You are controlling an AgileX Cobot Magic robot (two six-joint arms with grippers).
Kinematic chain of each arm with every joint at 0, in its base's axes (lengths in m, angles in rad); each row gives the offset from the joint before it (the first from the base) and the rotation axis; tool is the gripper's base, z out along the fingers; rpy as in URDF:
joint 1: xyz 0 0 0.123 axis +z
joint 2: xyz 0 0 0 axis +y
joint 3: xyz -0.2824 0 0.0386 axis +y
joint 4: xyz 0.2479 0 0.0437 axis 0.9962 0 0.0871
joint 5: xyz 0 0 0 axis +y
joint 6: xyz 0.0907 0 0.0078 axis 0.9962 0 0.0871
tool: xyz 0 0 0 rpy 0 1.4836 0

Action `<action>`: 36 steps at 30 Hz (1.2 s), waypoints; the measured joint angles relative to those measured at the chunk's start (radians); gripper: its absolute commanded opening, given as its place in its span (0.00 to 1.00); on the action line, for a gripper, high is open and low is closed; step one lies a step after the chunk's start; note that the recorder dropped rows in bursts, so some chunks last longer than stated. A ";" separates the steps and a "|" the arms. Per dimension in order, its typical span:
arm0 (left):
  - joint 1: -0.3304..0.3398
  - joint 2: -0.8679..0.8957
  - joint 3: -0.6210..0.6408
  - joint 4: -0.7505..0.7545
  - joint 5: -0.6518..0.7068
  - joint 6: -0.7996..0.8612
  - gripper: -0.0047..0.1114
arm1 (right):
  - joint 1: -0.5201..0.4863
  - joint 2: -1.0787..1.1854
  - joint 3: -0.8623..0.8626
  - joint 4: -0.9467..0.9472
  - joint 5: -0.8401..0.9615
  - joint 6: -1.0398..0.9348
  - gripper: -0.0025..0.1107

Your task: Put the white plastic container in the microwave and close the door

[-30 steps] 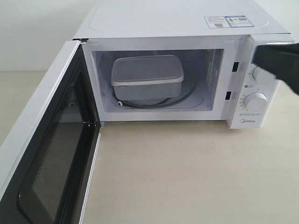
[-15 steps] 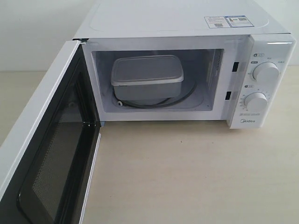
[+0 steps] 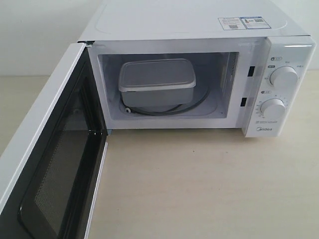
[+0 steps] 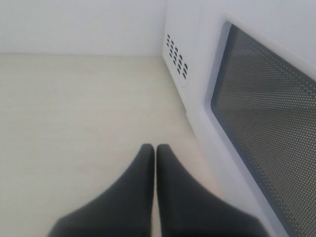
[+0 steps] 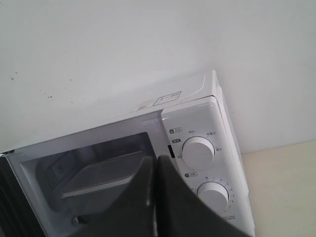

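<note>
The white plastic container [image 3: 157, 83] sits inside the microwave [image 3: 189, 30] on the glass turntable, towards the left of the cavity, lid on; the right wrist view also shows the container [image 5: 101, 173]. The door [image 3: 45, 164] hangs wide open to the left, its dark window facing inward. Neither gripper shows in the exterior view. My left gripper [image 4: 155, 147] is shut and empty, low over the table beside the door's outer face [image 4: 266, 113]. My right gripper [image 5: 157, 159] is shut and empty, held back from the microwave front near the dials [image 5: 198, 152].
The microwave stands on a pale wooden table [image 3: 199, 184] against a white wall. Two round dials [image 3: 283, 78] sit on the right panel. Vent slots [image 4: 177, 56] mark the microwave's side behind the open door.
One second ago my right gripper showed at the right edge of the exterior view by the upper dial; it has since drawn out of that view. The container and door have not moved.
</note>
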 measured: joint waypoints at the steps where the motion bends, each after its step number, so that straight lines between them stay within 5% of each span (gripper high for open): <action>1: 0.000 0.000 0.000 0.000 0.000 0.000 0.07 | 0.000 0.000 0.002 0.000 0.002 0.000 0.02; 12: 0.000 0.000 0.000 0.000 0.000 0.000 0.07 | -0.002 0.000 0.002 -0.024 0.002 0.005 0.02; 24: 0.000 0.000 0.000 0.000 0.000 0.000 0.07 | -0.002 0.000 0.002 -0.871 0.252 0.729 0.02; 36: 0.000 0.000 0.000 0.000 0.000 0.000 0.07 | -0.002 0.000 0.083 -0.940 0.159 0.796 0.02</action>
